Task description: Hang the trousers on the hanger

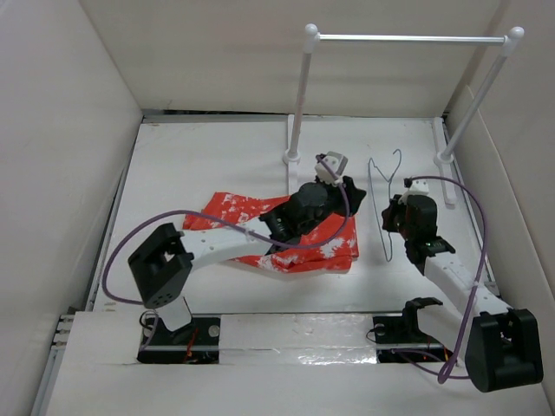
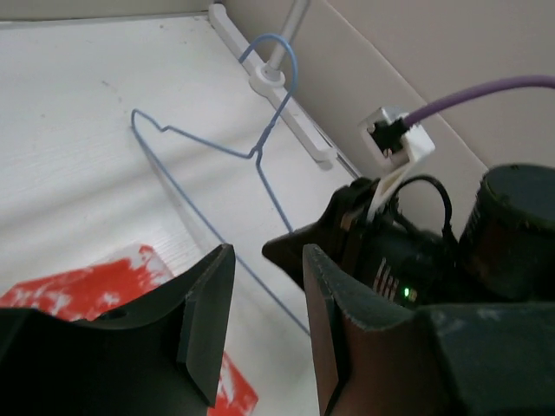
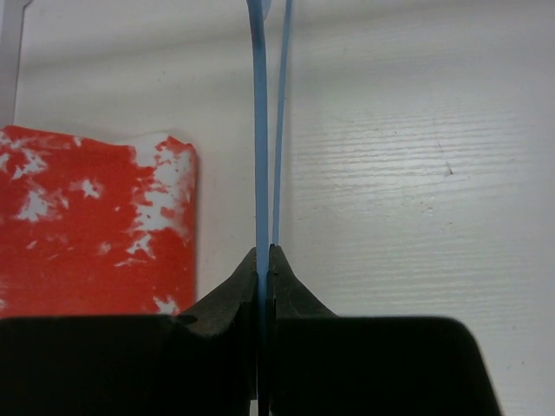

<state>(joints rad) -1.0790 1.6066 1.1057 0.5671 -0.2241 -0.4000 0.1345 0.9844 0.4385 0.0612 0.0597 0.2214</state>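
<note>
The orange-red trousers [image 1: 234, 212] lie folded on the table's middle, partly under my left arm; they also show in the left wrist view [image 2: 82, 290] and the right wrist view [image 3: 87, 225]. The thin blue-grey hanger [image 1: 382, 178] lies to their right, hook toward the back. My right gripper [image 1: 391, 218] is shut on the hanger's wire [image 3: 260, 130], jaws closed tight [image 3: 263, 257]. My left gripper [image 1: 351, 192] is open and empty [image 2: 269, 303], above the trousers' right edge, pointing at the hanger [image 2: 199, 143].
A white two-post rail stand [image 1: 408, 38] stands at the back right, its feet [image 1: 292, 158] to the left and right of the hanger's hook end. White walls enclose the table on the left, back and right. The right arm's wrist [image 2: 408, 260] is close beside my left fingers.
</note>
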